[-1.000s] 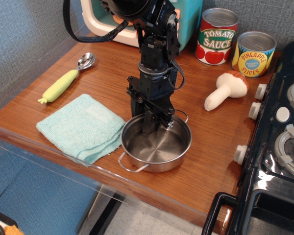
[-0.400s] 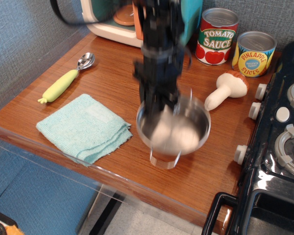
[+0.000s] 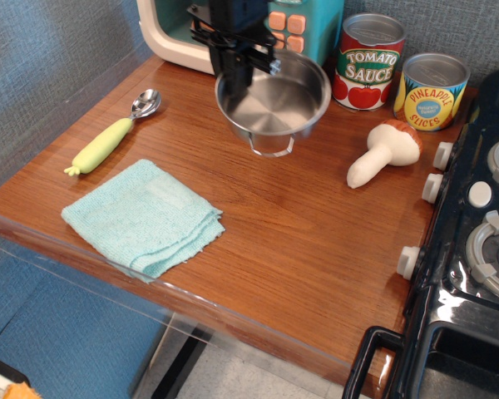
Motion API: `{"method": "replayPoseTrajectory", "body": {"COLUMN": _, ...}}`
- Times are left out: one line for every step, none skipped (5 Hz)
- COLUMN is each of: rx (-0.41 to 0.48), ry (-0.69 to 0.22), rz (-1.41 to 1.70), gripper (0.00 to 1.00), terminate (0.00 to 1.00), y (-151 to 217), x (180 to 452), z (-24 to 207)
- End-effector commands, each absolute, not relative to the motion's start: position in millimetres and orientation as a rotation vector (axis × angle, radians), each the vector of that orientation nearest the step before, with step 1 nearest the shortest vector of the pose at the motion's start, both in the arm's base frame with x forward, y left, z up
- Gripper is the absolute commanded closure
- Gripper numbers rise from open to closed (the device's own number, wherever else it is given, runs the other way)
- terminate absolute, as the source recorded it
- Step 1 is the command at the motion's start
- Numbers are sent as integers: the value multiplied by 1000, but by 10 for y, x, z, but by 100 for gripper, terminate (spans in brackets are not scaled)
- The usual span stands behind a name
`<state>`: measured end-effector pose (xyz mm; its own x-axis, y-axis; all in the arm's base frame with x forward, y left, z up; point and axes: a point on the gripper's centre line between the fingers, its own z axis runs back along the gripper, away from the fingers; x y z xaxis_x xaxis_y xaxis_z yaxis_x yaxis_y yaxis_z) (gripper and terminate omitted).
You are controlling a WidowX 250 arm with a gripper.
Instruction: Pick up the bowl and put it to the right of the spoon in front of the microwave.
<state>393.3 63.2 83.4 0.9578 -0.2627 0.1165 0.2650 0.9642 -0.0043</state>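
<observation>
The black pincer (image 3: 235,62) is clamped on the left rim of the bowl (image 3: 274,101), a shallow, round, shiny steel pan with a thin wire loop handle pointing toward the table's front edge. The bowl sits just right of the pincer, in front of the teal-and-cream microwave (image 3: 176,32) behind it. Left and forward of the pincer lies the spoon (image 3: 116,133), its chunky yellow-green handle running diagonally, silver end toward the microwave.

Grey textured wall (image 3: 50,50), wood table (image 3: 316,249), pale grey floor (image 3: 66,332)

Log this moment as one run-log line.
phase: transport | gripper: shut on bowl rim | bowl: in front of microwave, right of spoon, contact with table unclear | release: not yet
</observation>
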Motion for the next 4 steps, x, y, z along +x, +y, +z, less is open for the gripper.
{"method": "replayPoseTrajectory", "body": {"rx": 27, "ry": -73, "rz": -218, "gripper": 100, "terminate": 0, "y": 1070, "x": 3998, "z": 806}}
{"method": "replayPoseTrajectory", "body": {"rx": 48, "ry": -44, "rz": -188, "gripper": 100, "terminate": 0, "y": 1190, "x": 3930, "z": 710}}
{"method": "replayPoseTrajectory", "body": {"rx": 52, "ry": -31, "rz": -162, "gripper": 100, "terminate": 0, "y": 1291, "x": 3921, "z": 540}}
{"method": "replayPoseTrajectory", "body": {"rx": 66, "ry": -33, "rz": -150, "gripper": 100, "terminate": 0, "y": 1323, "x": 3963, "z": 503}}
